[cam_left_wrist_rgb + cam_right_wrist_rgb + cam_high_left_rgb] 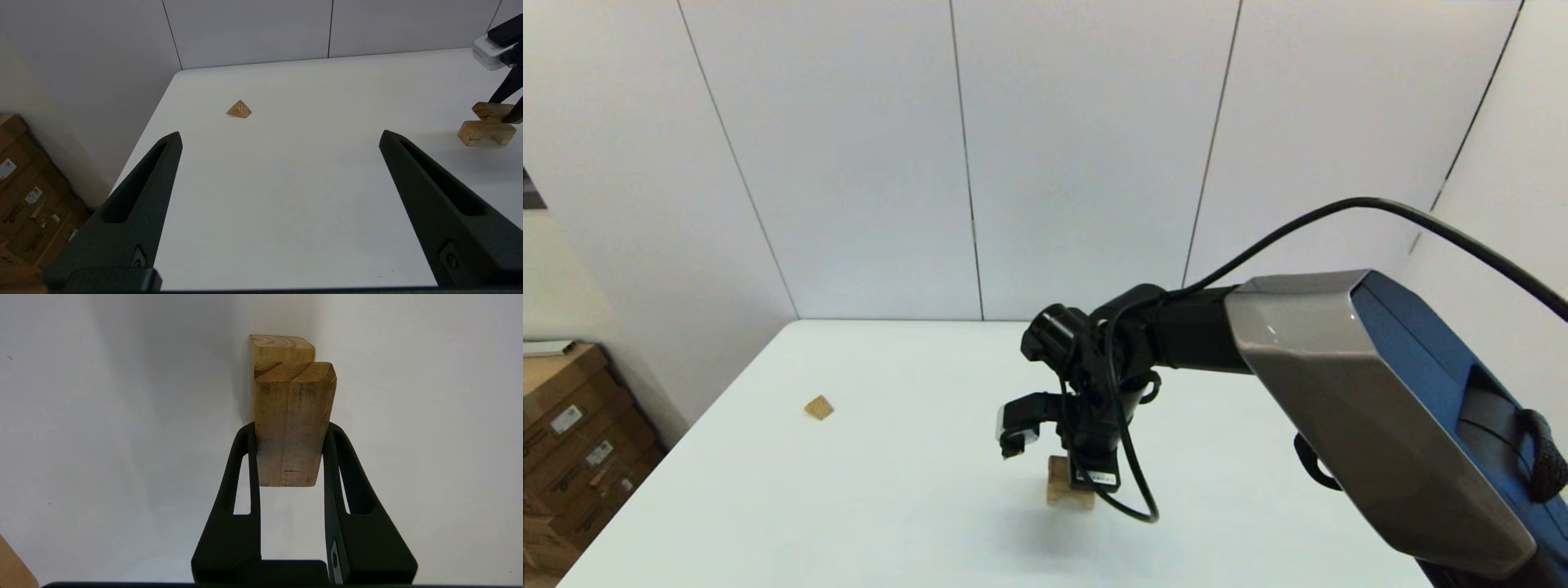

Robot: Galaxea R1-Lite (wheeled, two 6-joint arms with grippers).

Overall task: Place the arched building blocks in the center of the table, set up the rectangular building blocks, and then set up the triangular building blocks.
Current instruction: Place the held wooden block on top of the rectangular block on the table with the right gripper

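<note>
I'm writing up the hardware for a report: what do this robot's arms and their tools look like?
The right arm has a grey angular shell with a blue side panel, then black joints wrapped by a loose black cable. Its tool, the right gripper, has two long matte-black tapering fingers with slot cut-outs, plus a small white-and-black module beside the wrist. The left gripper has the same black slotted fingers.

cardboard boxes (572, 441) | stacked on floor | left of table, by wall

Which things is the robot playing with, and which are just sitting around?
For the job: arched block, rectangular block in the right hand, triangular block, table.
Just around: cardboard boxes; left hand, open and empty.
</note>
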